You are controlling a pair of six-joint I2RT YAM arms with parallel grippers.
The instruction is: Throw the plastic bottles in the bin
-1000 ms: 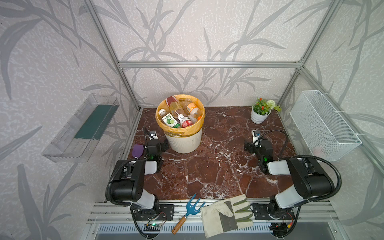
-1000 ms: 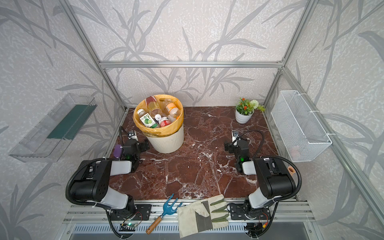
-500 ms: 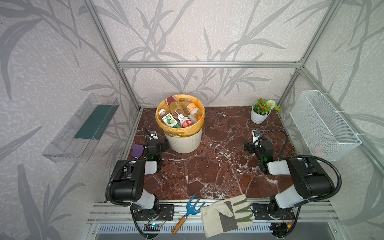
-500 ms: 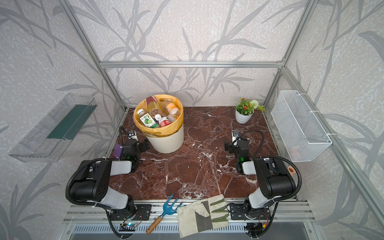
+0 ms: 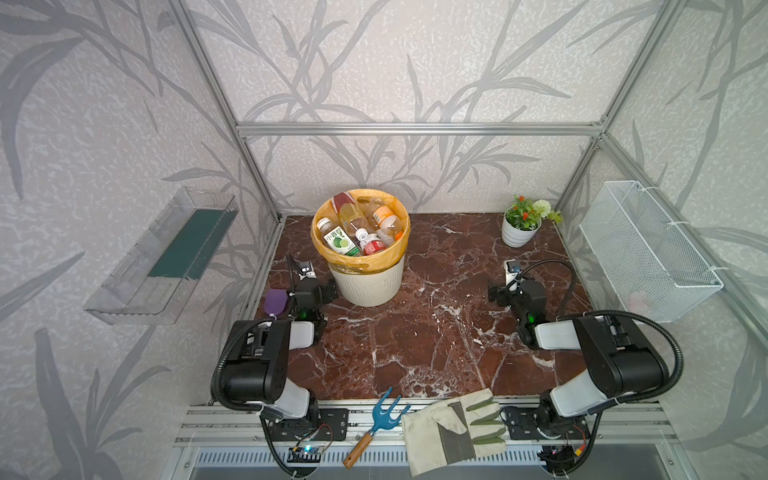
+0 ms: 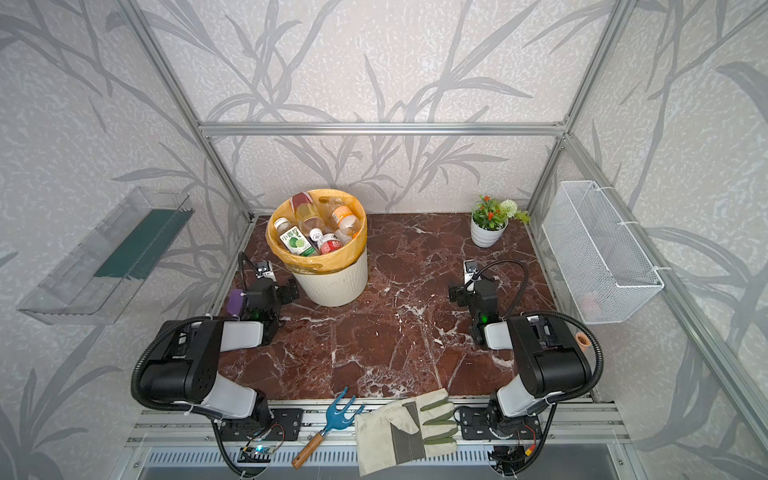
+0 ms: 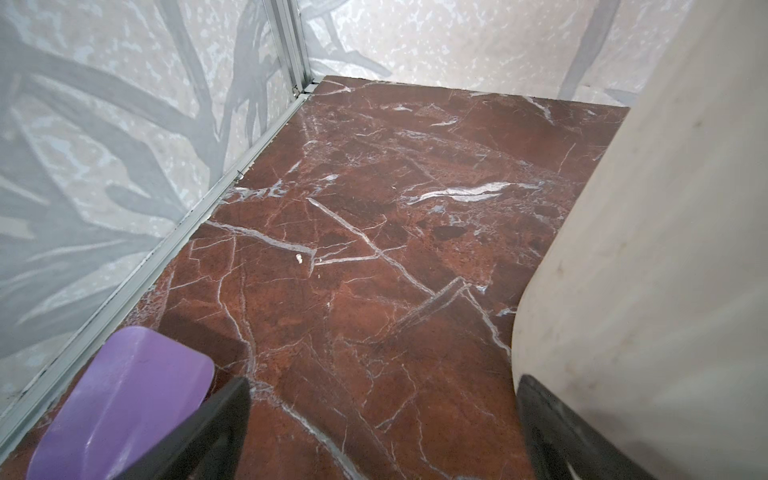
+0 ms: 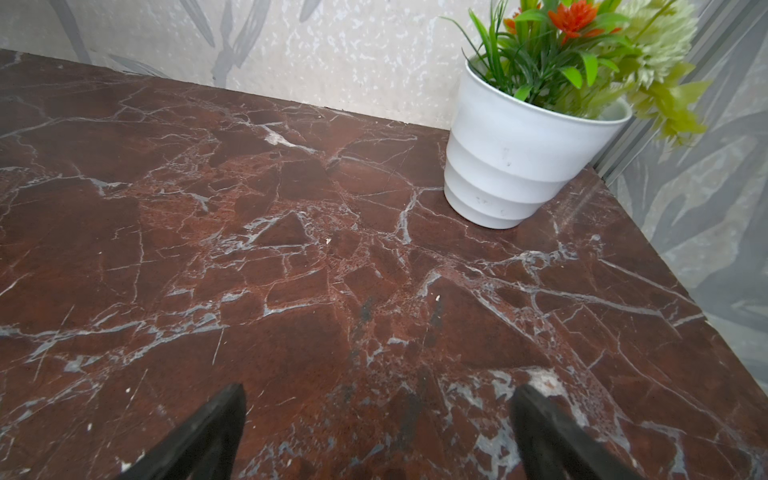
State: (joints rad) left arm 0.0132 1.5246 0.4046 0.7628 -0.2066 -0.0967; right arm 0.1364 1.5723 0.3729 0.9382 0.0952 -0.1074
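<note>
The bin [image 5: 368, 277] [image 6: 334, 286], a cream ribbed pail with an orange-yellow liner, stands at the back left of the marble table in both top views. Several plastic bottles [image 5: 358, 226] [image 6: 316, 235] lie inside it. No bottle shows on the tabletop. My left gripper [image 5: 309, 290] [image 6: 270, 293] rests low beside the bin, open and empty. In the left wrist view the left gripper [image 7: 382, 415] has one finger close to the bin's wall [image 7: 648, 249]. My right gripper [image 5: 515, 291] [image 6: 473, 293] [image 8: 378, 415] is open over bare marble at the right.
A purple flat plastic piece [image 5: 275, 301] [image 7: 124, 399] lies by the left gripper at the table's left edge. A white flower pot [image 5: 517, 235] [image 8: 523, 158] stands back right. A wire basket [image 5: 648, 249] hangs on the right wall. A blue hand rake [image 5: 374, 424] and a glove [image 5: 453, 428] lie at the front.
</note>
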